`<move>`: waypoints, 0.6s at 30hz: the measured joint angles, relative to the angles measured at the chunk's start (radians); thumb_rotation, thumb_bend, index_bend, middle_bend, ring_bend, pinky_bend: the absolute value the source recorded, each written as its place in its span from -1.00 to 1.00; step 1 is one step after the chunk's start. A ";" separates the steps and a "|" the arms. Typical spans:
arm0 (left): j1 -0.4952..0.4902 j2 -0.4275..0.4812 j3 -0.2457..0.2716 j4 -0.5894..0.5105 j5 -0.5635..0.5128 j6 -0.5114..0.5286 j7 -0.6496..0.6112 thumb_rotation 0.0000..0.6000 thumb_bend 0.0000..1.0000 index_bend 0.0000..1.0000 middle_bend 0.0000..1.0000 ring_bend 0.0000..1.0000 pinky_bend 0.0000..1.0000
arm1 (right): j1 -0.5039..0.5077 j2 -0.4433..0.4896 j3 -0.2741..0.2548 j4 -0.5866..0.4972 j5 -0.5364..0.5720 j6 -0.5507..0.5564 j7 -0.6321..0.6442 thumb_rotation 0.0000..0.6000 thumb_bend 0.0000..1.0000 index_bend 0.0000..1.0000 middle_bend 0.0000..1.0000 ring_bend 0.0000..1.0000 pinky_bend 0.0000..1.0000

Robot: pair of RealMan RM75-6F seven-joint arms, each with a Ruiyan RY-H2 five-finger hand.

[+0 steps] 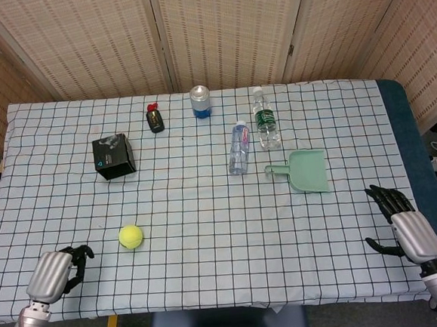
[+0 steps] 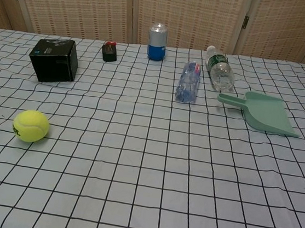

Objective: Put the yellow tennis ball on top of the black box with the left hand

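Observation:
The yellow tennis ball [image 1: 131, 236] [image 2: 30, 126] lies on the checked cloth near the front left. The black box [image 1: 113, 156] [image 2: 54, 60] stands further back on the left, its top bare. My left hand [image 1: 57, 272] hovers low at the front left corner, left of the ball and apart from it, back upward, fingers loosely bent and holding nothing. My right hand [image 1: 406, 223] hovers at the front right edge with fingers spread and nothing in it. Neither hand shows in the chest view.
A small dark bottle with a red cap [image 1: 154, 119], a blue and silver can [image 1: 200, 101], two plastic water bottles [image 1: 238, 148] [image 1: 266, 119] and a green dustpan [image 1: 308, 171] sit across the back and right of the table [image 1: 212, 270].

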 measured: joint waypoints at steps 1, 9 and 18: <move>-0.002 -0.006 0.000 -0.009 -0.009 -0.014 -0.029 1.00 0.54 0.02 0.22 0.15 0.78 | 0.000 0.001 0.000 -0.001 -0.001 0.001 0.002 1.00 -0.68 -0.91 -1.00 -1.00 -1.00; -0.020 -0.097 0.000 -0.010 -0.041 -0.102 -0.280 1.00 0.54 0.00 0.20 0.16 0.81 | 0.000 0.003 0.002 0.000 0.001 0.002 0.008 1.00 -0.68 -0.89 -1.00 -1.00 -1.00; -0.029 -0.212 -0.022 0.080 -0.080 -0.133 -0.389 1.00 0.54 -0.07 0.12 0.12 0.79 | 0.001 0.002 0.004 0.001 0.005 0.000 0.006 1.00 -0.68 -0.89 -1.00 -1.00 -1.00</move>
